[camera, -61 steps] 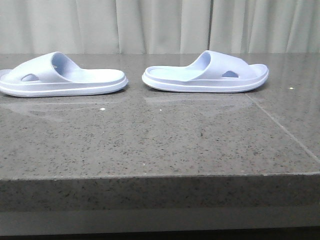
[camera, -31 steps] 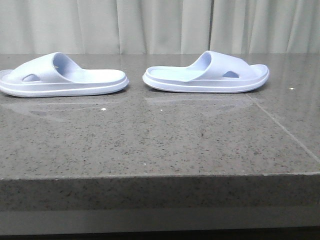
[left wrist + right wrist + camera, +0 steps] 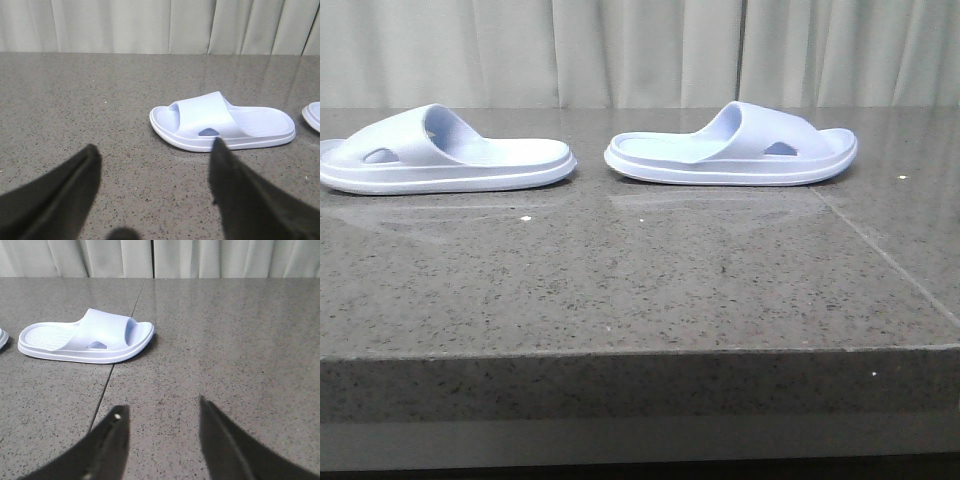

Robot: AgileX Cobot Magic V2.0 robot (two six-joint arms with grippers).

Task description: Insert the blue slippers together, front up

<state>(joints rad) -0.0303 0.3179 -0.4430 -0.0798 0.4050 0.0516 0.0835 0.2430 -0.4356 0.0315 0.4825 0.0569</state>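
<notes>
Two pale blue slippers lie flat on the grey stone table, heels facing each other. The left slipper [image 3: 440,155] is at the back left; it also shows in the left wrist view [image 3: 222,122]. The right slipper [image 3: 735,148] is at the back right of centre; it also shows in the right wrist view [image 3: 87,337]. My left gripper [image 3: 155,150] is open and empty, short of the left slipper. My right gripper [image 3: 162,410] is open and empty, short of the right slipper and off to its toe side. Neither gripper shows in the front view.
The grey speckled table [image 3: 640,280] has a front edge near the camera and a thin seam [image 3: 880,250] running at the right. Pale curtains [image 3: 640,50] hang behind the table. The edge of the other slipper [image 3: 312,115] shows in the left wrist view.
</notes>
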